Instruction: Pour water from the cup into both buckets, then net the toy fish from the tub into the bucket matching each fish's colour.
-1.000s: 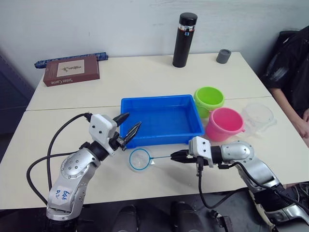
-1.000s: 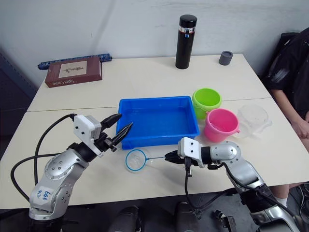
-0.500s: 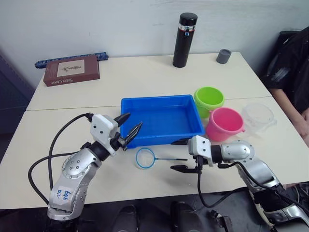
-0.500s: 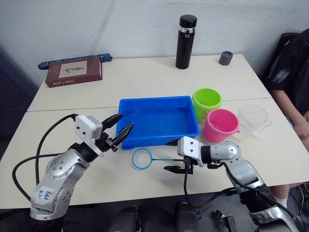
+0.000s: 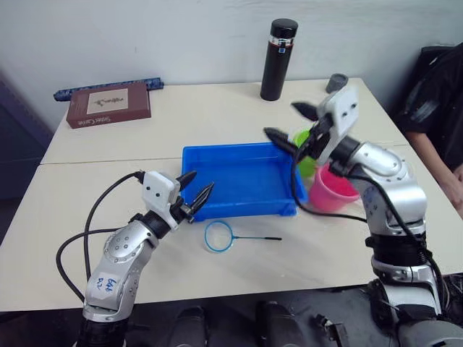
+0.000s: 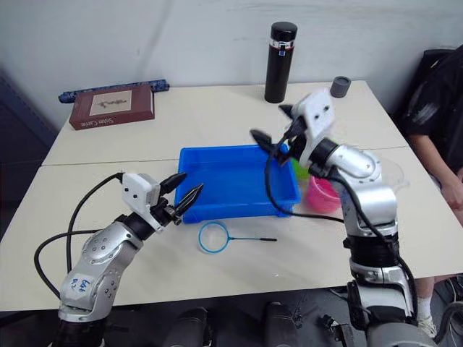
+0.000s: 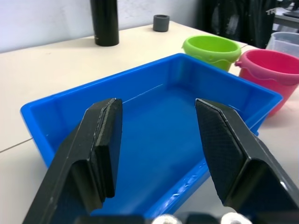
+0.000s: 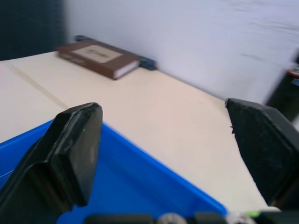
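The blue tub (image 5: 217, 152) sits mid-table; its water holds nothing that I can see, and the toy fish are out of view. Right of it stand the lime green bucket (image 7: 210, 48) and the pink bucket (image 5: 337, 194), with the clear cup (image 7: 286, 43) beyond them. A small net (image 5: 249, 238) with a blue hoop lies flat on the table in front of the tub. My left gripper (image 5: 202, 180) is open and empty at the tub's near left corner. Raised above the tub's far right corner, my right gripper (image 5: 281, 119) is open wide and empty.
A tall black flask (image 5: 278, 58) and a small grey cup (image 5: 335, 81) stand at the back. A brown book (image 5: 108, 105) lies at the back left. A person in dark clothes (image 5: 441, 94) sits at the table's right edge.
My right gripper opened and let go of the net's handle, leaving the net on the table. That arm then rose and swung back over the tub's far right corner. The left arm held still.
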{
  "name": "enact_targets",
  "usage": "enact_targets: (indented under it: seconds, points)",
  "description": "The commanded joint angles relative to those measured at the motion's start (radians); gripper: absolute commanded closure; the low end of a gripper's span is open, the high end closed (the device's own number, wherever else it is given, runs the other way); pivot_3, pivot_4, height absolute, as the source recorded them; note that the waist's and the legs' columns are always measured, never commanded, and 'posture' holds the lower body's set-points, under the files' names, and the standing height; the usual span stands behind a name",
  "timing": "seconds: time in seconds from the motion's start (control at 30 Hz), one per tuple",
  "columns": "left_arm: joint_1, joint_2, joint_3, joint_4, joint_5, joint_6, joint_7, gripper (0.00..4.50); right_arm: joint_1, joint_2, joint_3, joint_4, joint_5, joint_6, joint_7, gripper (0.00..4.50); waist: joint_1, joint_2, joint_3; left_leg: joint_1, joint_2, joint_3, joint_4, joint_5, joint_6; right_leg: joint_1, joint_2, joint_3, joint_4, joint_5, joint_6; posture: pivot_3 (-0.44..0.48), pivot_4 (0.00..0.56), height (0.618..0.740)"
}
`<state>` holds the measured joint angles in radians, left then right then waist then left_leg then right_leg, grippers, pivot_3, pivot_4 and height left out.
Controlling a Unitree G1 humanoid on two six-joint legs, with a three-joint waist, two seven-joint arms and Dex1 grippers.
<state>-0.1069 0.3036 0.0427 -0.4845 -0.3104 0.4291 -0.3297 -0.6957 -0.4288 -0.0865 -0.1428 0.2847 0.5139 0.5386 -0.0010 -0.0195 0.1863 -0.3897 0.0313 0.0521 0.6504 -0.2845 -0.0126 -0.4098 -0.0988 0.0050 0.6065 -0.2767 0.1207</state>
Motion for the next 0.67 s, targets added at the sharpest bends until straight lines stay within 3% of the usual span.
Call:
enact_targets:
  seconds: [0.03,0.5,0.67]
  points:
    - [-0.007,-0.001,0.010,0.002,0.007,-0.021,0.004,1.77,0.015,0.008,-0.022,-0.026,-0.043,0.009,-0.100,0.05,-0.003,0.000,0.000,0.000,0.000,0.001,-0.001,0.000,0.000,0.000,0.000,0.000,0.000,0.000,0.000,0.000,0.150,0.740]
    - [-0.048,-0.017,0.070,0.130,0.054,-0.105,0.058,1.77,0.483,0.115,0.019,-0.390,-0.142,0.043,-0.329,0.05,-0.003,0.000,0.000,0.000,0.000,0.001,-0.001,0.000,0.000,-0.001,0.001,0.000,0.000,0.000,0.000,0.000,0.150,0.740]
    - [-0.067,-0.014,0.069,0.154,0.055,-0.117,0.050,1.77,0.524,0.135,0.017,-0.401,-0.177,0.003,-0.372,0.05,-0.008,0.000,0.000,0.000,0.000,0.001,0.000,0.000,0.000,-0.001,0.001,0.001,0.001,0.000,0.000,0.000,0.150,0.740]
